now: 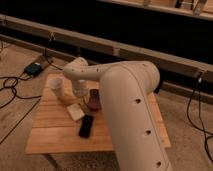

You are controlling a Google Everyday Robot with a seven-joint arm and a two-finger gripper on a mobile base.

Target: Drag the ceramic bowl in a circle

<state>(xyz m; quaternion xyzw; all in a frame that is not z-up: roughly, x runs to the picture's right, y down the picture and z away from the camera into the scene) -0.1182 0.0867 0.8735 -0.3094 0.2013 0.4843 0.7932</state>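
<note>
1. White claw (83,95) hangs low over the desk's (55,140) back half, just left of the bowl (95,100); whether it is spread or pinching I cannot tell.
2. Maroon, the bowl sits mid-desk, partly hidden by the arm (125,95).
3. Further left stands the cup (56,84); a pale block (76,112) and a black bar (86,126) lie in front.
4. Step, as I judge it: moving the bowl by its rim. Next: hold contact and sweep a loop clear of the block.

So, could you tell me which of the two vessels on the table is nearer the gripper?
The ceramic bowl, dark maroon and low: the gripper is right beside it, while the taller white cup stands farther off.
</note>
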